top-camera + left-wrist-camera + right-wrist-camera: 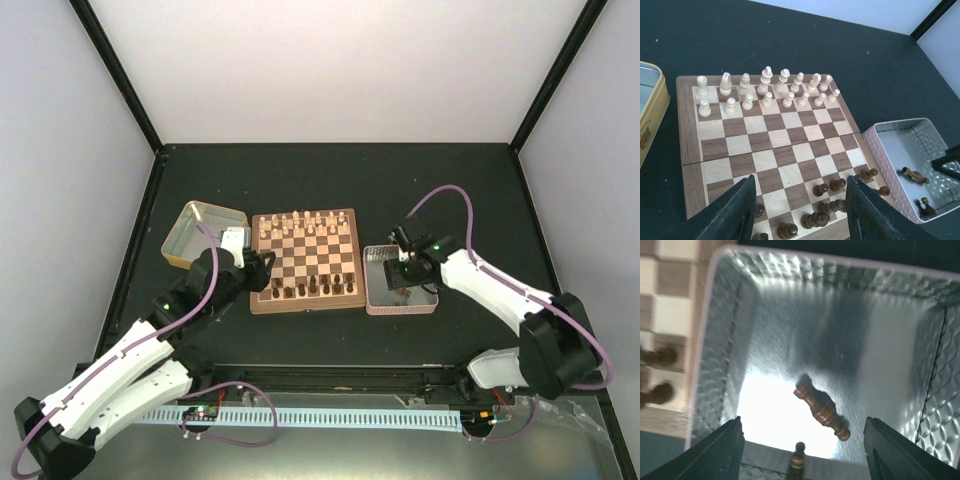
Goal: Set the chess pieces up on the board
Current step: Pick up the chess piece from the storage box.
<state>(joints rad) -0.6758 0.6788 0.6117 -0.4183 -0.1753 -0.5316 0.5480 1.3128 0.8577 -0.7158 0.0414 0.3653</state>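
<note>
Left gripper (pixel 800 180): jaws apart, nothing held, poised over the near-left part of the board (pixel 305 255). Dark chess pieces (pixel 821 189) stand crowded on the near two rows below it. Cream pieces (pixel 767 92) occupy the far two rows.

Right gripper (pixel 802 420): jaws wide and unloaded, directly above the pink-rimmed tin (pixel 720 340), which sits just beside the board's right edge. Inside, a toppled piece (pixel 821 411) lies on the tin floor, hemmed in by the walls. A second piece (pixel 798 456) at the near wall appears toppled too, though blurred.

Gold tin (pixel 195 225): beside the board's far-left corner.

Surface: matte black table (pixel 330 180). Enclosure: plain white walls (pixel 330 70).
</note>
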